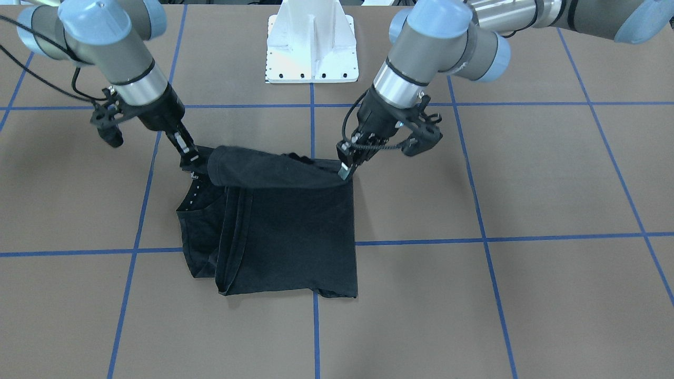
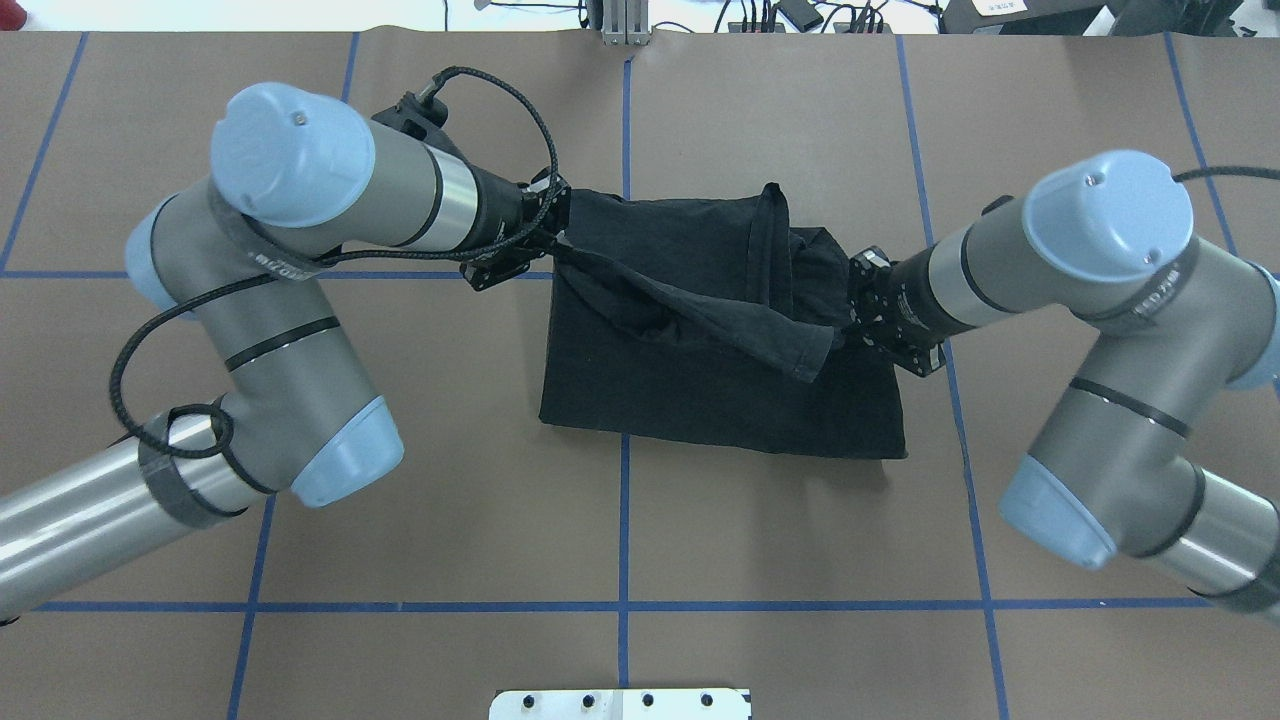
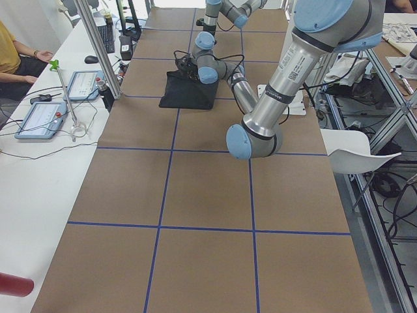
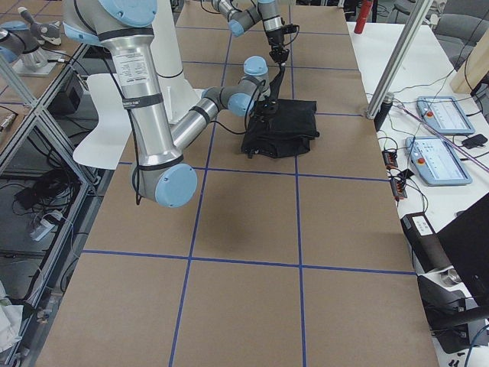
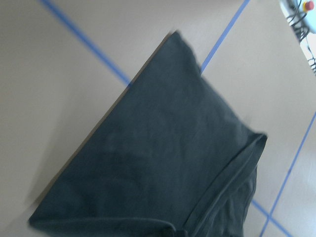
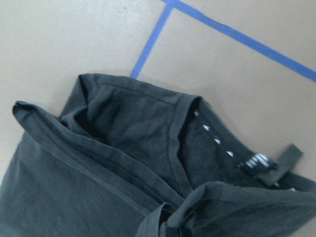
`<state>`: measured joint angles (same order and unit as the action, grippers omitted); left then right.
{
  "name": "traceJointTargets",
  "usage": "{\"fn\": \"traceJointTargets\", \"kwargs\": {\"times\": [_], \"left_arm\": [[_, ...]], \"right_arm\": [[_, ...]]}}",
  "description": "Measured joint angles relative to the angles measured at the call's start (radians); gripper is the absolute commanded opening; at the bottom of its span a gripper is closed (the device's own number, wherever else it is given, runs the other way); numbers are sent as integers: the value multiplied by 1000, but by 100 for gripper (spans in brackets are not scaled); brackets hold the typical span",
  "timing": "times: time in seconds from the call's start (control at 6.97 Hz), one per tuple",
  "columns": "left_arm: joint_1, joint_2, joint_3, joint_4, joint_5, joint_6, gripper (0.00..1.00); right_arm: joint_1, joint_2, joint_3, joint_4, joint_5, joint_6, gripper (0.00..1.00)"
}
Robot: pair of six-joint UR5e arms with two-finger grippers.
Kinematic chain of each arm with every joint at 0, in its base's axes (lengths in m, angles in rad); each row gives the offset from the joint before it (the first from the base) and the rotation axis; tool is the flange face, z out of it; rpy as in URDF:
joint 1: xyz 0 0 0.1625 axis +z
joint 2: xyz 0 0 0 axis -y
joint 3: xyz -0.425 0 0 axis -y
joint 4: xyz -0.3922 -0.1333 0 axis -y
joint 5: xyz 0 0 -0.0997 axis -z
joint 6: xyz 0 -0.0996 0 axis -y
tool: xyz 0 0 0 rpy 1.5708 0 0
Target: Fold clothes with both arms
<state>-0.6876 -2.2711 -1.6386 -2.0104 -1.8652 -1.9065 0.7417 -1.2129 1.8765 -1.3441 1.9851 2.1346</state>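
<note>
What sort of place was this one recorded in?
Probably a robotics lab: a long table papered brown with a blue tape grid, control pendants on a side bench, and aluminium framing around the rig.

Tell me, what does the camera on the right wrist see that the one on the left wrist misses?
Only the right wrist view shows the inner collar of the black T-shirt, with a row of small white marks and a pale printed label. Both wrist views show a broad, smooth black panel ending in a stitched hem. Both show the same shirt lying on the brown table, which is crossed by blue tape lines.
</note>
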Motion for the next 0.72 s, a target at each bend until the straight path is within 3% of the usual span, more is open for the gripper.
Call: {"fn": "traceJointTargets", "kwargs": {"times": [0.14,0.29,0.43,0.72], "left_arm": [[-30,-83,176,-66,0,33,99],[-57,-156,372,-181,7,58,100],[-84,-192,493,-268,16,93,100],[-124,-205,545,-313,20,141,100]], "right_arm": [[48,110,-167,4,23,-80,100],[83,244,-364,10,29,-171,100],[115,342,-495,12,31,-241,100],[159,419,-571,7,38,-291,100]]}}
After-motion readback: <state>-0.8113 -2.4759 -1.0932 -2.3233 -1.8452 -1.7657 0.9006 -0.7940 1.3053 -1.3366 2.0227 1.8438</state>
